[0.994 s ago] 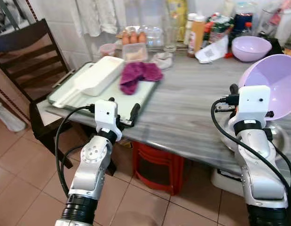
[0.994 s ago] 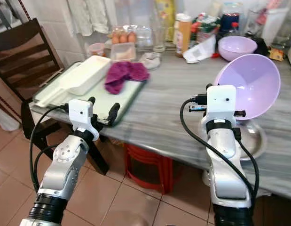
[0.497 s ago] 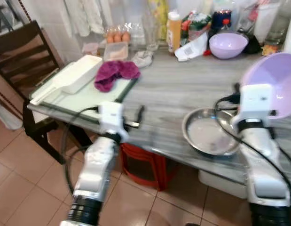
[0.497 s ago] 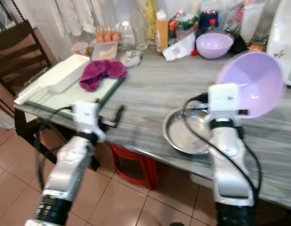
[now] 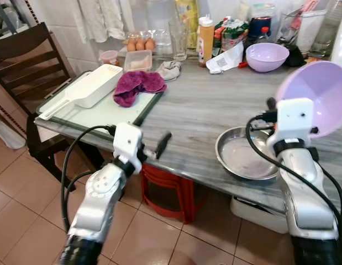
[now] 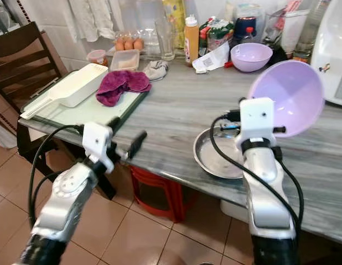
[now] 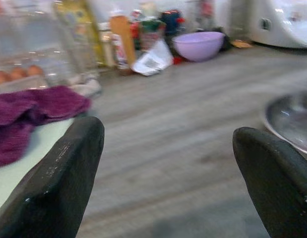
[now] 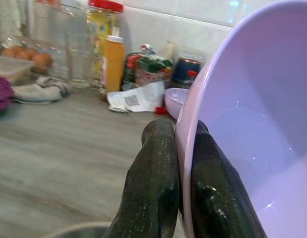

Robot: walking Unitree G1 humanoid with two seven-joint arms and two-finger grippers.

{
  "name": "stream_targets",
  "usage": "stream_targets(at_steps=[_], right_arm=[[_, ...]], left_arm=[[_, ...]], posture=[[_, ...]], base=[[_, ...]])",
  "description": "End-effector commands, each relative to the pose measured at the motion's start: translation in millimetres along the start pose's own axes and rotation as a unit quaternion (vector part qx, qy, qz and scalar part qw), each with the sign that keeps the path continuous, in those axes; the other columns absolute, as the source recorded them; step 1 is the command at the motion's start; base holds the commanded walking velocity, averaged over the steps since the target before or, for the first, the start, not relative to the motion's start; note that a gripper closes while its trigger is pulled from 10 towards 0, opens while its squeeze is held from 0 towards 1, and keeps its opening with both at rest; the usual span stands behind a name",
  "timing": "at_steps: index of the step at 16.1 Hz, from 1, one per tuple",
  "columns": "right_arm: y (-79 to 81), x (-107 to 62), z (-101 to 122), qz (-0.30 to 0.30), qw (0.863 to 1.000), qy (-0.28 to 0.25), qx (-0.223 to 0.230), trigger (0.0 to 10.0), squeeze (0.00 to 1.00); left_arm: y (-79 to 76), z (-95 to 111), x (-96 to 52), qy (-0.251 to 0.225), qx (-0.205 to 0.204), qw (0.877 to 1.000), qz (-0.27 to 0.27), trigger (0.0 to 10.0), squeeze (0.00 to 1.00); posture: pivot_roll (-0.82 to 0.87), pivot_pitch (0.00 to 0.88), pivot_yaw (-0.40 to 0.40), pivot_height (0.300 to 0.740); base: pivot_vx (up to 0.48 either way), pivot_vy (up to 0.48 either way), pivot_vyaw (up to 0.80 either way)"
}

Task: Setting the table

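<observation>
Large lilac bowl (image 6: 285, 96): smooth, glossy plastic, deep and round, tipped on edge with the hollow facing the camera, raised above the grey wood-grain desk (image 5: 204, 110). Gripped at the rim by the right pincer (image 8: 179, 163), one black finger inside the wall and one outside, clenched tight on it. Held to the right of and behind a shallow round metal pan (image 5: 243, 160) near the front edge of the desk, apart from it.

Left pincer (image 7: 168, 163) released, fingers (image 5: 162, 144) spread wide, poised at the front edge of the desk between the pale green tray (image 5: 99, 113) and the pan, grasping nothing.

On the tray: white oblong container (image 5: 93, 85) and crumpled purple cloth (image 5: 137, 84). At the back of the desk: second, smaller lilac bowl (image 5: 266, 56), orange bottle (image 5: 205, 40), eggs (image 5: 139, 44). Dark wooden chair (image 5: 27, 61) at the left end.

Compared with one second ago: whole scene shifted through camera motion, pan now fully exposed, bowl still clamped by the right pincer.
</observation>
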State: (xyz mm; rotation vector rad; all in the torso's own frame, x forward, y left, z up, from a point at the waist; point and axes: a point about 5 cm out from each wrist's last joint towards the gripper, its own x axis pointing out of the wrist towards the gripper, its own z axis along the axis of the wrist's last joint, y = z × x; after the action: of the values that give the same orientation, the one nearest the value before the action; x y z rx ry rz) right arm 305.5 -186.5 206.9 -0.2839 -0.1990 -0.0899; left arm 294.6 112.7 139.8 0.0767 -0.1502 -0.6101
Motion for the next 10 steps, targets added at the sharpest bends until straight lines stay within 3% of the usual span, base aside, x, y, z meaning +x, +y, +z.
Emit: stream_targets(at_steps=[1, 3, 7, 10], right_arm=[[2.8, 5.1, 4, 0.018, 1.0, -0.004, 0.005, 10.0, 0.0], [9.4, 14.0, 12, 0.057, 0.998, -0.016, 0.009, 10.0, 0.0], [27.6, 23.7, 22, 0.127, 0.992, -0.022, 0.004, 10.0, 0.0], [58.8, 27.4, 23, 0.214, 0.976, 0.016, 0.044, 10.0, 0.0]], left_arm=[[-4.8, 1, -5.2, -0.004, 0.006, 0.999, -0.041, 10.0, 0.0], [-9.7, -3, -15.3, 0.004, 0.013, 0.996, -0.092, 10.0, 0.0], [-13.4, -3, -19.1, 0.008, 0.026, 0.991, -0.128, 10.0, 0.0], [-18.0, -3, -15.5, 0.004, 0.02, 0.991, -0.134, 10.0, 0.0]], posture=[[-0.24, 0.081, 0.105, 0.74], [-0.24, 0.082, 0.106, 0.74], [-0.24, 0.08, 0.104, 0.74], [-0.24, 0.074, 0.1, 0.74]], base=[[0.0, 0.0, 0.0], [0.0, 0.0, 0.0], [0.0, 0.0, 0.0], [0.0, 0.0, 0.0]])
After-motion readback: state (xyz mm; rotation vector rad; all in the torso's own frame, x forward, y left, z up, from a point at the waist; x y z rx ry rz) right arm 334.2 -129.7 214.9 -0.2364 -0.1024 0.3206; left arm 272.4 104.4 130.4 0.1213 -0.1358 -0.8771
